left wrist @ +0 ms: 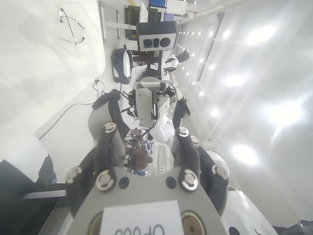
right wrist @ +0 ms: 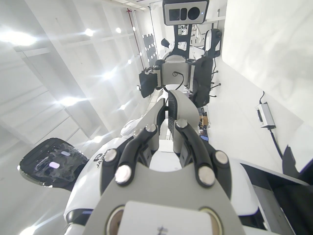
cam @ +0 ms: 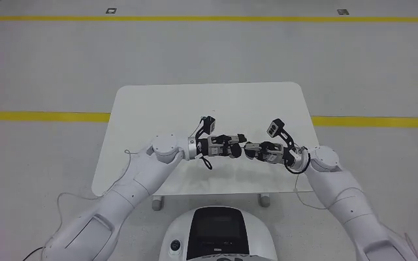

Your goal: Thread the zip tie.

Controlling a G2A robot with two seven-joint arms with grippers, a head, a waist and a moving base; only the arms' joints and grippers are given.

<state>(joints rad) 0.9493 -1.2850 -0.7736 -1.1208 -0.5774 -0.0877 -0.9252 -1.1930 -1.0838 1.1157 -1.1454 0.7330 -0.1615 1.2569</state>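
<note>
Counter (cam: 196, 111): white, rectangular, round-cornered; the work is carried out in the air above its near half.
Right claw (right wrist: 166, 107): white-bodied, with a black ribbed pad; its fingers are set nearly together, seemingly pinched on a fine strand.
Left claw (left wrist: 148, 102): black-padded, grey-framed; its fingers are spread wide, nothing is held, and it is faced tip to tip with the right claw.
Zip tie (left wrist: 146, 129): thin, black, plastic; what is taken to be it is seen as a fine strand slanting out from the tips of the right claw, between the two claws and well above the counter. Its head cannot be made out.
Risk, alignment: the slot could be missed by the tail if the claws are brought together slightly off line, since the strand is slanted and looks limp.
Risk, grip: the strand could be twisted or slid in so light a pinch, and would then be dropped onto the counter.
Risk, collision: the tips are placed very near each other, so the strand could be bent or knocked aside by a closing stroke of the left claw.
</note>
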